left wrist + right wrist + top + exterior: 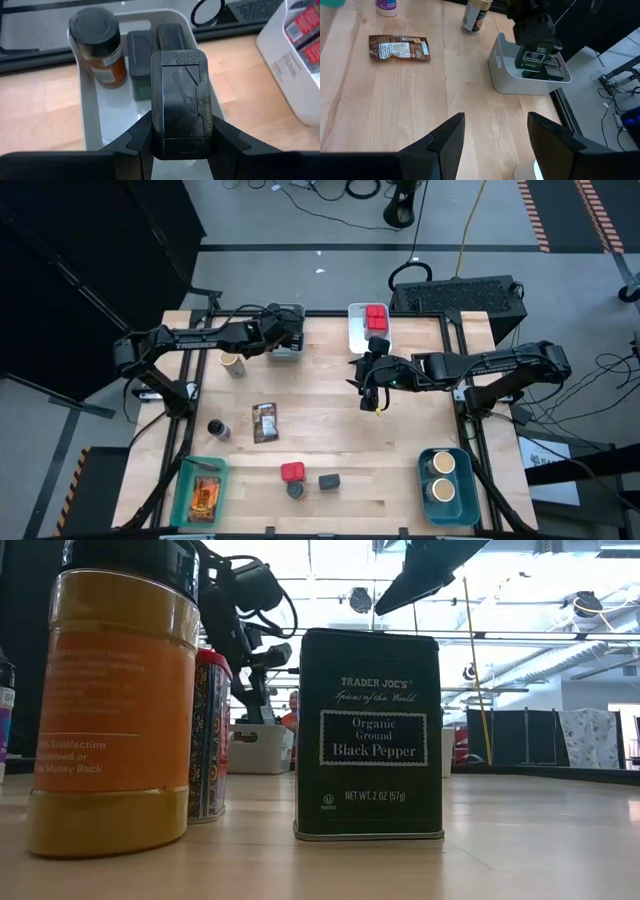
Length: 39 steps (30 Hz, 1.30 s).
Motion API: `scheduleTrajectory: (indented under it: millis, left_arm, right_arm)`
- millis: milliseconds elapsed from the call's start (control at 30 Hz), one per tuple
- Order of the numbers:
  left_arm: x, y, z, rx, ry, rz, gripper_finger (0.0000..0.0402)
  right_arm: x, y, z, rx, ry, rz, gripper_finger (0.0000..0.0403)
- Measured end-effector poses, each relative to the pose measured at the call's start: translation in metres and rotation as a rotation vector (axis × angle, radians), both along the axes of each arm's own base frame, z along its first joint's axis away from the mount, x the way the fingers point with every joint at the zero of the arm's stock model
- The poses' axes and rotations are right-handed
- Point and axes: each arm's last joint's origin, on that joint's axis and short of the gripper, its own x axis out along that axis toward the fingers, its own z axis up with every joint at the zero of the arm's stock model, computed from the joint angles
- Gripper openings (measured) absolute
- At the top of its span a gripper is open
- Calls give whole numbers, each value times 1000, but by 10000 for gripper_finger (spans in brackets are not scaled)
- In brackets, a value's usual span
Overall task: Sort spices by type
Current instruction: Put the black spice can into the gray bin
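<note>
Over grey plastic bin [92,125], left end effector [181,137] grips flat rectangular dark tin [181,100]; right end effector [495,135] open, empty.

Left gripper [181,150] clamps a dark tin [182,102] above a grey bin [90,125] w/ a dark-lidded jar [97,45] & two dark tins inside.

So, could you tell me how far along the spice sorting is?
Partly done: red tins fill the white bin, tan-topped jars the blue bin. The left gripper holds a dark tin over the grey bin. Several containers remain loose, including a packet.
</note>
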Motion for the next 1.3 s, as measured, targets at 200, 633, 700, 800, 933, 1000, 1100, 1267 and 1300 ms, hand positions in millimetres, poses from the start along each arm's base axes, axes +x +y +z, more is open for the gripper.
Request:
scheduleTrajectory:
  millis: [200, 633, 700, 800, 933, 1000, 1100, 1267, 1300]
  left_arm:
    - [1, 0, -4, -1, 11, 9, 137]
    - [6, 2, -14, -10, 33, 9, 137]
    - [6, 2, -14, -10, 34, 9, 137]
    - [6, 2, -14, -9, 32, 9, 137]
    - [6, 3, -14, -8, 28, 9, 137]
    - [7, 3, -14, -7, 27, 9, 137]
    - [7, 3, -14, -7, 26, 9, 137]
    - [7, 3, -14, -7, 27, 9, 137]
    - [7, 3, -14, -7, 27, 9, 137]
  right_arm:
    - [0, 0, 0, 0, 2, 0, 199]
    - [0, 0, 0, 0, 3, 0, 199]
    - [0, 0, 0, 0, 3, 0, 199]
    - [0, 0, 0, 0, 3, 0, 199]
    - [0, 0, 0, 0, 3, 0, 199]
    - [0, 0, 0, 0, 3, 0, 199]
    - [0, 0, 0, 0, 3, 0, 199]
    - [0, 0, 0, 0, 3, 0, 199]
    - [0, 0, 0, 0, 3, 0, 199]
